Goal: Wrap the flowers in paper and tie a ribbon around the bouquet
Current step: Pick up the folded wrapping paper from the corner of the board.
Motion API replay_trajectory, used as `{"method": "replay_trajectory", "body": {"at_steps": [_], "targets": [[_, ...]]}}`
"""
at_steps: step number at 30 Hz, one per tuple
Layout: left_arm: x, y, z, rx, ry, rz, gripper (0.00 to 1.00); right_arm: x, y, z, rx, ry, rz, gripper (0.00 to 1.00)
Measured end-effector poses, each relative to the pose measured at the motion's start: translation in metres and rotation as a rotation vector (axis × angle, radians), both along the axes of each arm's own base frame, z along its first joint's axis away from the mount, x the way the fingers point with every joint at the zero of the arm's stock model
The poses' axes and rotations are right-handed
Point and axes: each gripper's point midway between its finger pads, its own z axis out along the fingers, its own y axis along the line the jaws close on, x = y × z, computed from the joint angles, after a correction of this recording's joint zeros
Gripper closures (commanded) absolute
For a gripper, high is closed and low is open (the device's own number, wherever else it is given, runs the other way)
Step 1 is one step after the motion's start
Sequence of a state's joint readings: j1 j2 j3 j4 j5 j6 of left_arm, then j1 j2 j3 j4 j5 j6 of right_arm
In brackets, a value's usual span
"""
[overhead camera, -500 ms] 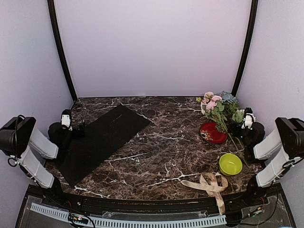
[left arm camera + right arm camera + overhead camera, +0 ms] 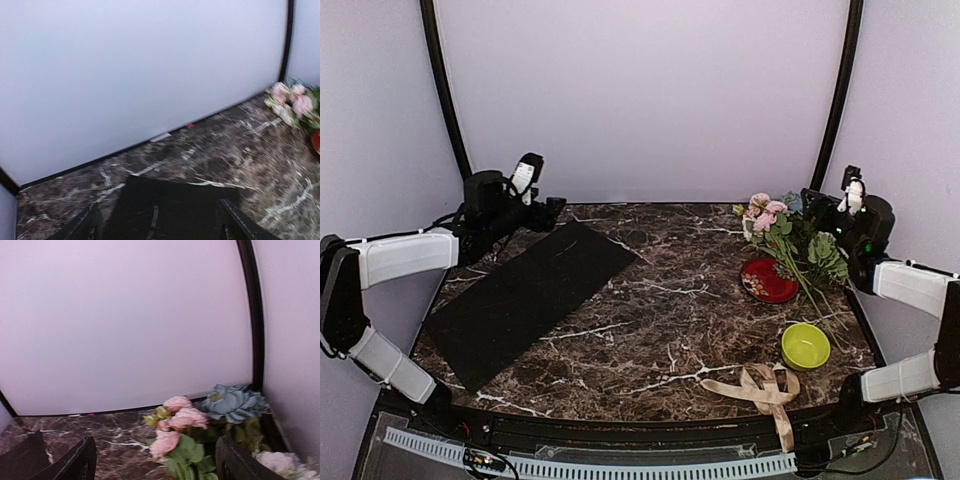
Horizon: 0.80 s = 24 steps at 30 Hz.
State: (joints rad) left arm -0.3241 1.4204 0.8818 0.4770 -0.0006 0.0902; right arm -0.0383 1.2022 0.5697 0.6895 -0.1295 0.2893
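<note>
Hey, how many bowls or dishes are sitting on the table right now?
2. A red dish lies right of centre, beside the flowers; a green bowl sits nearer the front edge, by the ribbon. None looks hidden.

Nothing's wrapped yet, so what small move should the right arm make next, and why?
Probably lower the right gripper onto the thin green stems of the pink, white and blue artificial flower bunch. Its jaws stand open and empty near that bunch, which lies well off the large matte black paper sheet.
</note>
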Motion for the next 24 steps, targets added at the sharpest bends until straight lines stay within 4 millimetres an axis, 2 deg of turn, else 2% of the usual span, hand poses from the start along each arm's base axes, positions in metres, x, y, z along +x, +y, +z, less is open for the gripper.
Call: {"method": "replay_trajectory", "body": {"at_steps": [1,2,4,7,9,12,14,19,22,24], "targets": [[-0.002,-0.027,-0.005,0.031,0.044,-0.069,0.18,0.004,0.011,0.001,0.016,0.023,0.04,0.2],[-0.005,-0.046,-0.013,0.059,0.082,-0.121,0.16,0.007,0.023,0.001,0.031,0.051,0.078,0.2],[-0.016,-0.077,-0.041,0.134,0.188,-0.208,0.12,0.009,0.051,-0.003,0.053,0.11,0.155,0.21],[-0.037,-0.105,-0.101,0.288,0.39,-0.284,0.11,0.005,0.088,-0.015,0.057,0.187,0.246,0.21],[-0.051,-0.114,-0.136,0.386,0.514,-0.3,0.13,0.001,0.113,-0.023,0.04,0.242,0.298,0.21],[-0.076,-0.115,-0.179,0.538,0.69,-0.286,0.16,-0.004,0.14,-0.03,0.006,0.29,0.352,0.21],[-0.091,-0.109,-0.194,0.62,0.766,-0.256,0.17,-0.008,0.156,-0.03,-0.014,0.307,0.388,0.21],[-0.12,-0.078,-0.216,0.767,0.917,-0.159,0.23,-0.015,0.175,-0.032,-0.043,0.321,0.434,0.21],[-0.13,-0.063,-0.23,0.823,0.989,-0.122,0.24,-0.013,0.181,-0.036,-0.055,0.335,0.444,0.21],[-0.13,-0.06,-0.23,0.832,1.001,-0.103,0.24,-0.012,0.184,-0.037,-0.061,0.342,0.445,0.21]]}}
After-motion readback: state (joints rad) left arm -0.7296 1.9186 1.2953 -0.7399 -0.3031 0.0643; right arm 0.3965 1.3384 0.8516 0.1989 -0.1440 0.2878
